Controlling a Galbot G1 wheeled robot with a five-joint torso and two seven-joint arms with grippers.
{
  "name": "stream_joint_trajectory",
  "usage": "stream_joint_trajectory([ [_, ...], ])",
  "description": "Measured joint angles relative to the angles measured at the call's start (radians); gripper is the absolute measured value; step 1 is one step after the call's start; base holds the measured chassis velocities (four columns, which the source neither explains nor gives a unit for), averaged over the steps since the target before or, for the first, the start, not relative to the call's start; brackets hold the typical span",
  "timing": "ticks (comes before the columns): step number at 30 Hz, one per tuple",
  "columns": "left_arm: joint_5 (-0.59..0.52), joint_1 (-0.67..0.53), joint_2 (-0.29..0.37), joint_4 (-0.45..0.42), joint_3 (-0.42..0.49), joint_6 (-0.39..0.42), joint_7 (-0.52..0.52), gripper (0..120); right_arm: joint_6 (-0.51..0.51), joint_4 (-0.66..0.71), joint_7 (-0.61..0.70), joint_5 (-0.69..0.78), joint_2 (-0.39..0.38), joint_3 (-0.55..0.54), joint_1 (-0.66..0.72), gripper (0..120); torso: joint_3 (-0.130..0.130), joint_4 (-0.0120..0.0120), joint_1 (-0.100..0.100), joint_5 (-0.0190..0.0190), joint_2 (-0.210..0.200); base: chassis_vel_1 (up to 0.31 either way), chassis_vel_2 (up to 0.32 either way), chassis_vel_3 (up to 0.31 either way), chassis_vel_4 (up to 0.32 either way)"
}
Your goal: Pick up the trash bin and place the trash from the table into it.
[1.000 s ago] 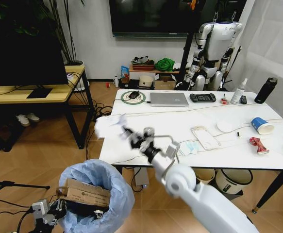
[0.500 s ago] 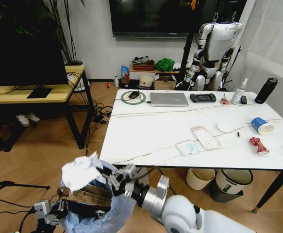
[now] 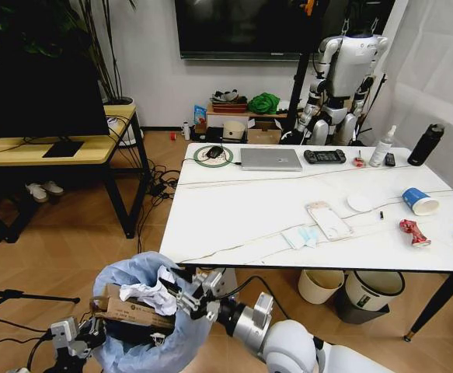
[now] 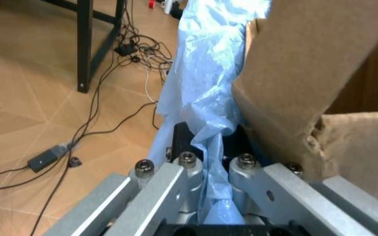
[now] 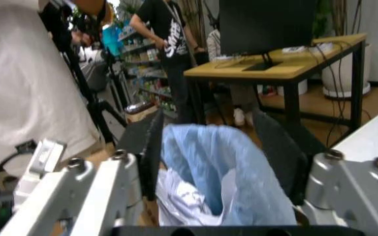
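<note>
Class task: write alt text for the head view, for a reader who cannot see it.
The right gripper hovers over the bin, jaws open, with crumpled paper lying on a cardboard box inside; the left gripper clamps the bin's bag. Behind, the table holds a blue cup, a red can and wrappers.

No readable text anywhere right now. There's dark print on the torn cardboard box (image 3: 137,311) sitting in the trash bin (image 3: 181,336), and a white graphic on a person's black T-shirt (image 5: 161,30), but neither can be made out.
</note>
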Motion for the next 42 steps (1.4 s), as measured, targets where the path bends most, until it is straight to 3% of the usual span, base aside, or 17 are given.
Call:
stream_joint_trajectory([
  [6,0.014,-0.012,-0.006,0.027,0.004,-0.001,0.001,0,-0.057,0.013,0.059,0.024,0.028,0.175,-0.002,78,0.000,0.0000,0.000,0.0000,0.000,0.000,0.000,0.000,0.000],
  [8,0.016,-0.014,-0.009,0.030,0.006,-0.002,0.002,0,-0.068,0.007,0.078,0.024,0.032,0.202,0.000,81,0.000,0.0001,0.000,0.0000,0.000,0.000,0.000,0.000,0.000],
  [14,0.008,-0.025,-0.014,0.040,0.022,-0.006,0.009,0,-0.162,-0.116,0.158,-0.090,0.041,0.449,-0.044,100,0.000,-0.0001,0.000,0.0006,0.000,0.000,0.000,0.000,0.000],
  [21,-0.019,-0.024,0.006,0.042,0.020,-0.007,0.018,0,-0.213,-0.256,0.178,-0.188,0.032,0.585,-0.101,100,0.000,-0.0001,0.000,0.0003,0.000,0.000,0.000,0.000,0.000],
  [31,-0.041,-0.036,0.028,0.060,0.022,-0.010,0.025,0,-0.255,-0.379,0.178,-0.132,0.020,0.612,-0.127,100,0.000,0.0000,0.000,0.0002,0.000,0.000,0.000,0.000,0.000],
  [36,-0.047,-0.033,0.033,0.062,0.021,-0.012,0.031,0,-0.257,-0.423,0.156,-0.110,0.016,0.610,-0.114,86,0.000,0.0001,0.000,0.0003,0.000,0.000,0.000,0.000,0.000],
  [38,-0.047,-0.032,0.033,0.062,0.021,-0.012,0.031,0,-0.257,-0.424,0.156,-0.110,0.016,0.610,-0.113,86,0.000,0.0001,0.000,0.0003,0.000,0.000,0.000,0.000,0.000],
  [40,-0.053,-0.027,0.038,0.061,0.016,-0.015,0.034,0,-0.257,-0.440,0.150,-0.110,0.011,0.611,-0.111,68,0.000,0.0000,0.000,0.0003,0.000,0.000,0.000,0.000,0.000],
  [42,-0.058,-0.023,0.040,0.058,0.012,-0.017,0.036,0,-0.257,-0.449,0.149,-0.111,0.009,0.611,-0.114,61,0.000,0.0000,0.000,0.0001,0.000,0.000,0.000,0.000,0.000],
])
